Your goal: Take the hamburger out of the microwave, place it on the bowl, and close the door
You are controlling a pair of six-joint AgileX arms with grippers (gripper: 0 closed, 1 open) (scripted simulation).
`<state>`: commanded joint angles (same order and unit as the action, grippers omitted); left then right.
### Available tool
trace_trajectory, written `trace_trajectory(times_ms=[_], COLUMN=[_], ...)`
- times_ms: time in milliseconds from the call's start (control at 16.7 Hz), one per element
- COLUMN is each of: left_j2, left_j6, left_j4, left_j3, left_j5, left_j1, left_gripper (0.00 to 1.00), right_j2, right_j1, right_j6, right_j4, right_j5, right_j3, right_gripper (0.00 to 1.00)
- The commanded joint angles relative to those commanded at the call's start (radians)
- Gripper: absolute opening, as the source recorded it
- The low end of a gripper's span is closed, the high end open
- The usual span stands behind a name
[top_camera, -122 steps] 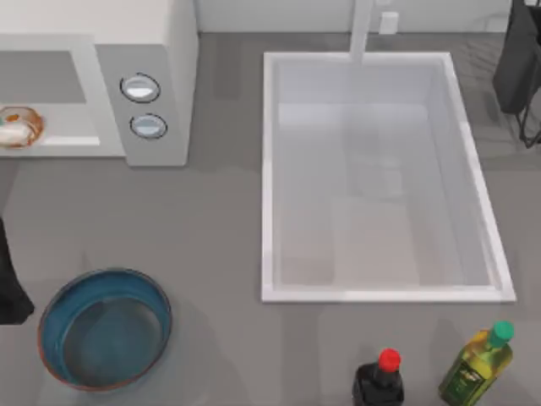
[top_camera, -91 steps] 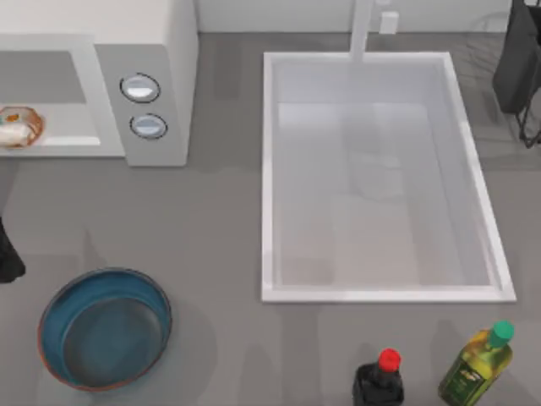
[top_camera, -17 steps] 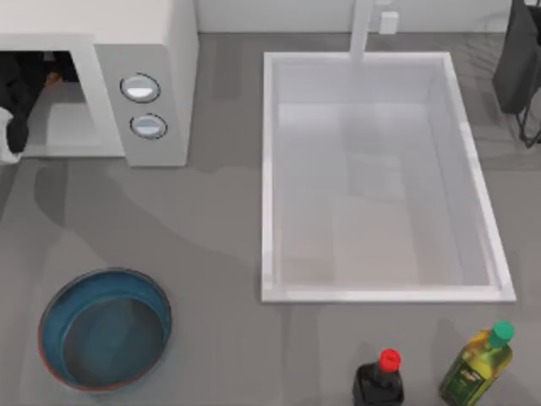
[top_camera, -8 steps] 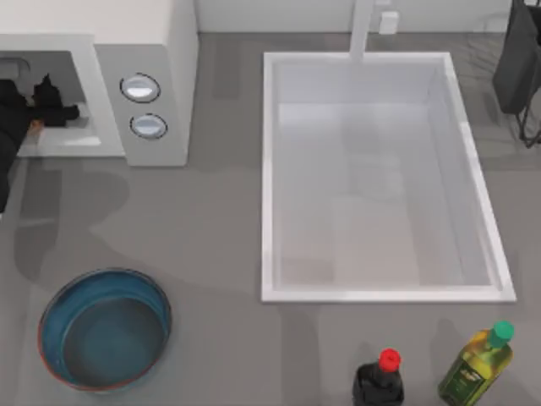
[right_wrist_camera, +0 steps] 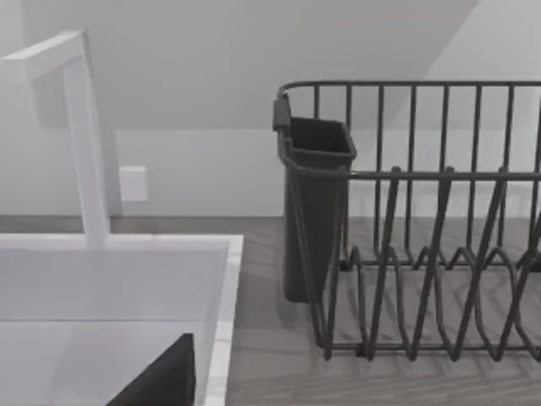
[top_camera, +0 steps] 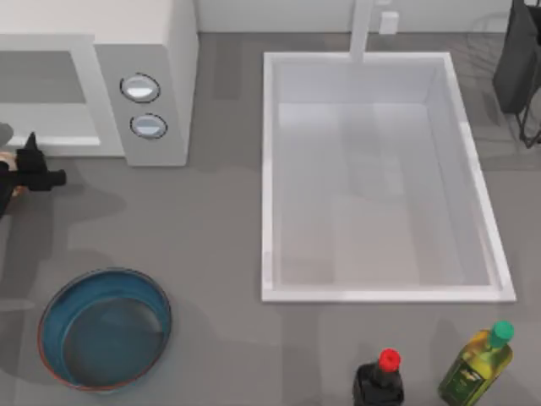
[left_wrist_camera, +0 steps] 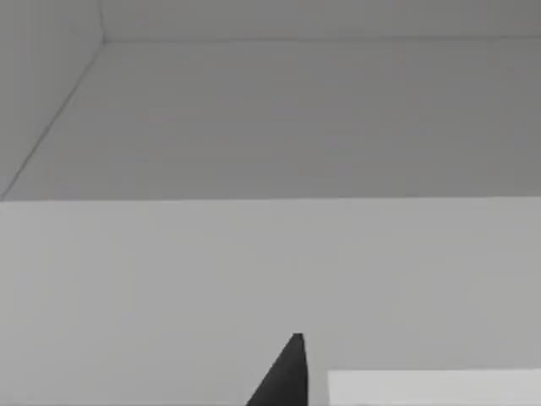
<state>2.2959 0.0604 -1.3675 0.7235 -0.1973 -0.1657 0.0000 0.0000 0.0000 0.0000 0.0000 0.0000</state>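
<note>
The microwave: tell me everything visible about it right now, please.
The microwave is a large white-grey box at the table's back left corner in the top view. Its grey side panel carries two round silver-rimmed knobs, one above the other. The cooking space stands open toward the front with a pale, bare floor. Just in front of the opening, the left pincer hovers at the table's left edge.

the left gripper sits at the top view's left edge, its arm cut off there, and whether its fingers are closed on anything cannot be told. a small pale-orange bit at that edge beside it may be the hamburger, mostly hidden. the microwave and dish rack are cropped by the frame.
</note>
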Motion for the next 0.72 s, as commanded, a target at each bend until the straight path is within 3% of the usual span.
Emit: trace_trajectory(times_ms=[420,720], left_j2=[-0.013,-0.124], left_j6=[0.002,0.003], left_j4=[-0.017,0.087], left_j3=[-0.021,-0.016], left_j5=[-0.001,0.001], left_j1=[0.003,0.003], left_gripper=[0.00,0.00], right_j2=[0.000,0.000], right_j1=[0.000,0.000], right_j6=[0.000,0.000], right_j4=[0.000,0.000], right_j5=[0.000,0.000], right_j3=[0.000,0.000], right_gripper=[1.00,1.00])
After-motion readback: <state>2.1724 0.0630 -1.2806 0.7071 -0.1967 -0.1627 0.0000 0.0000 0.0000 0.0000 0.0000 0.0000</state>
